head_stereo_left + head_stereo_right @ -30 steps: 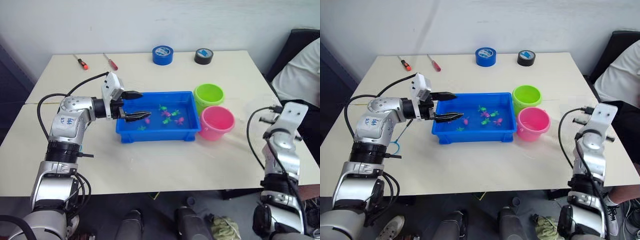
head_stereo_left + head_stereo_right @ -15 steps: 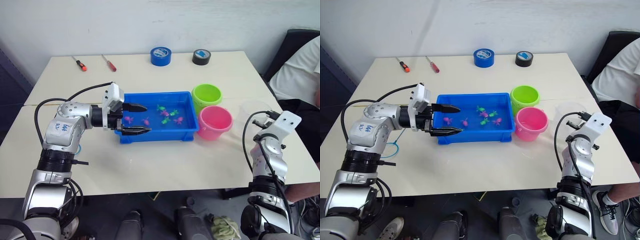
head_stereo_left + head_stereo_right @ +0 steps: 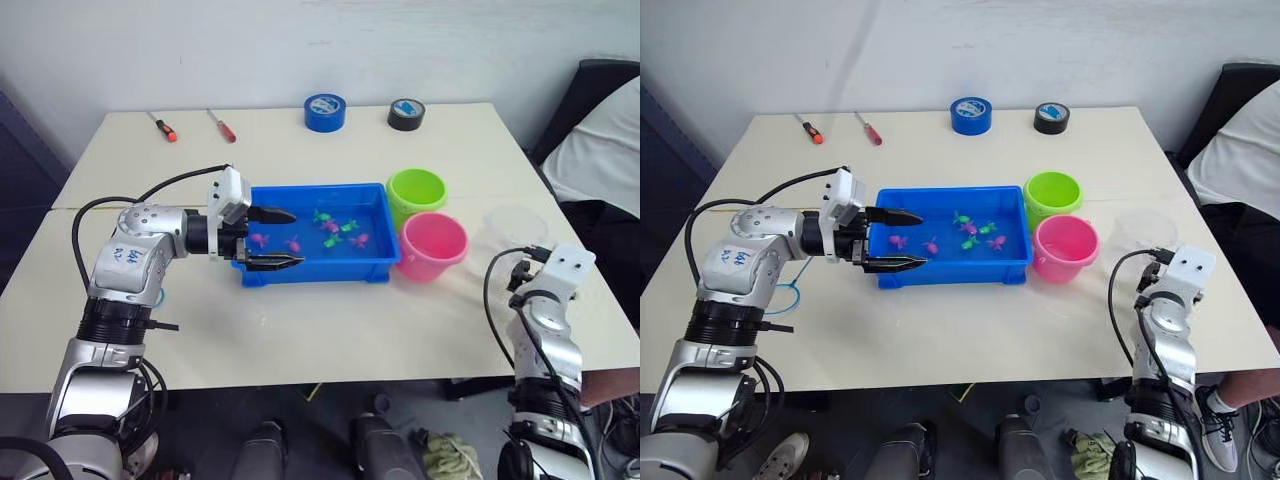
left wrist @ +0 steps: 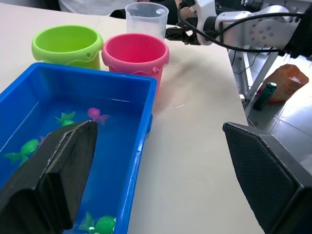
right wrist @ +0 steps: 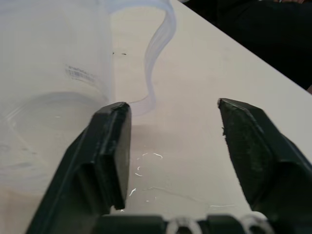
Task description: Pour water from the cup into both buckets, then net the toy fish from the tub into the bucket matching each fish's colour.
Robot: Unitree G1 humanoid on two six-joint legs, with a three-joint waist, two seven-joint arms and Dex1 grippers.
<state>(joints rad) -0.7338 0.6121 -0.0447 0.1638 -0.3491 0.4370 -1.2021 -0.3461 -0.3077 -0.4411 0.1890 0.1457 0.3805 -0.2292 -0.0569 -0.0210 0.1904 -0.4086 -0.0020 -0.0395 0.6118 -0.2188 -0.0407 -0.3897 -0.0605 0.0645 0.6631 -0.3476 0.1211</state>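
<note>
Both grippers' fingers are gaping empty over the cream bench (image 3: 330, 330), tape rolls (image 3: 325, 110) lying at twelve o'clock.

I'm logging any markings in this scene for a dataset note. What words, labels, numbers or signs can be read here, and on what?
Blue handwritten marks on the left arm's silver upper shell: too blurred to read.
Small grey print on the wall of the clear cup: too small to read.
Light patches on top of the blue tape roll and the black tape roll: no text can be made out.
</note>
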